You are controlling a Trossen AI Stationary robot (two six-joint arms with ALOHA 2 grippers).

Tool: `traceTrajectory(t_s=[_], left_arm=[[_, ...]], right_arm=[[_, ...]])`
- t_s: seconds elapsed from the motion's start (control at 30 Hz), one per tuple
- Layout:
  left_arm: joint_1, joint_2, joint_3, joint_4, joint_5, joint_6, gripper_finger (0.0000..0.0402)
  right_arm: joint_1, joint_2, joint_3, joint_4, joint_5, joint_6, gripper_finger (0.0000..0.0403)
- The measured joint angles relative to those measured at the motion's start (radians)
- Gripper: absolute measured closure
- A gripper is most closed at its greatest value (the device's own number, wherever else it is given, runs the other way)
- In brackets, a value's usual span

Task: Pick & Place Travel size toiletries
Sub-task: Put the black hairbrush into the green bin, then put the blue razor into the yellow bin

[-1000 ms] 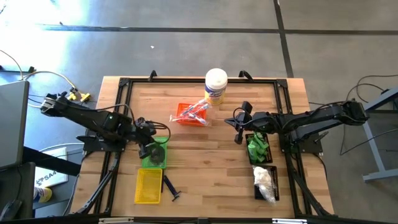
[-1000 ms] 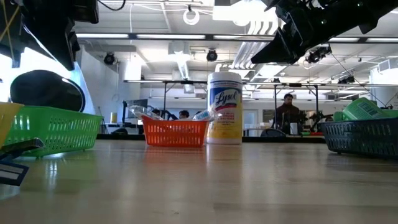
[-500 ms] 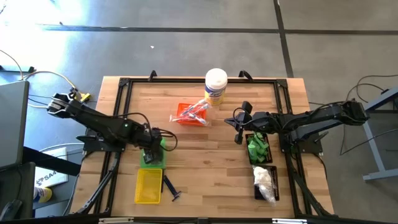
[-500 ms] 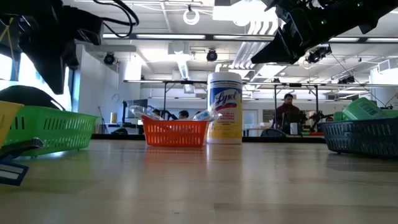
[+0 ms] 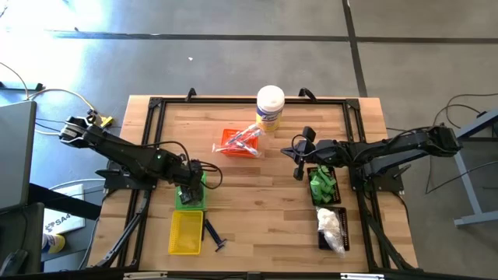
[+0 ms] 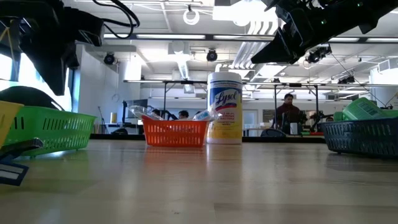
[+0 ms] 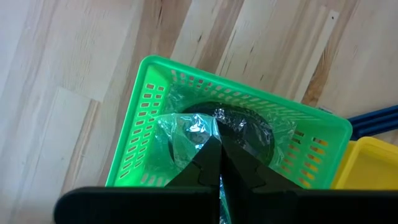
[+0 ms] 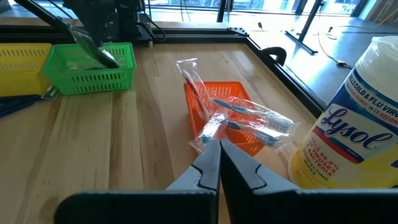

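Note:
My left gripper (image 5: 191, 187) stands over the green mesh tray (image 7: 249, 87) and is shut on a clear bag (image 7: 186, 127) with a round black piece (image 7: 252, 127) inside. In the low view the black piece (image 6: 28, 96) shows behind the tray's rim. My right gripper (image 5: 289, 149) hangs shut and holding nothing above the table, right of the orange tray (image 5: 237, 144). That tray holds clear-wrapped blue-white toothbrushes (image 8: 242, 118). Green bottles (image 5: 321, 185) and bagged white fluffy bits (image 5: 332, 225) lie in black trays at the right. My left gripper pinches the clear bag's crumpled top (image 7: 208, 134) between its two shut fingers, coming steeply from above. The bag hangs below the fingertips (image 8: 93, 50), and its lower part with the black piece is down inside the green tray.
A white canister with a yellow label (image 5: 270, 105) stands at the far edge behind the orange tray. A yellow tray (image 5: 185, 232) sits next to the green one on its near side, with a blue-black item (image 5: 212, 233) on the table beside it. Bare wood lies in the middle.
My left gripper has gone down over the green tray and tipped steeper, staying shut on the bag. The black piece has sunk from above the tray's rim to inside the tray. In the last half second nothing has moved.

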Motion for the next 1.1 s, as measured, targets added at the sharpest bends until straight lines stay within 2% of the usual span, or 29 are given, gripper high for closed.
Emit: traceTrajectory(t_s=[0.17,0.43,0.57,0.77,1.1], left_arm=[[0.0,0.0,0.0,-0.004,-0.001,0.0,0.038],[0.0,0.0,0.0,-0.003,-0.003,0.0,0.0291],[0.0,0.0,0.0,-0.003,-0.003,0.0,0.0263],[0.0,0.0,0.021,-0.004,0.018,0.0,0.0257],[0.0,-0.01,0.165,-0.007,0.026,0.114,0.0257]], right_arm=[[0.0,0.0,0.0,0.0,0.0,-0.001,0.04],[0.0,0.0,0.0,0.0,0.0,-0.004,0.04],[0.0,0.0,0.0,0.0,0.0,-0.004,0.04],[0.0,0.0,0.0,0.0,0.0,-0.004,0.04],[0.0,0.0,0.0,0.0,0.0,-0.004,0.04]])
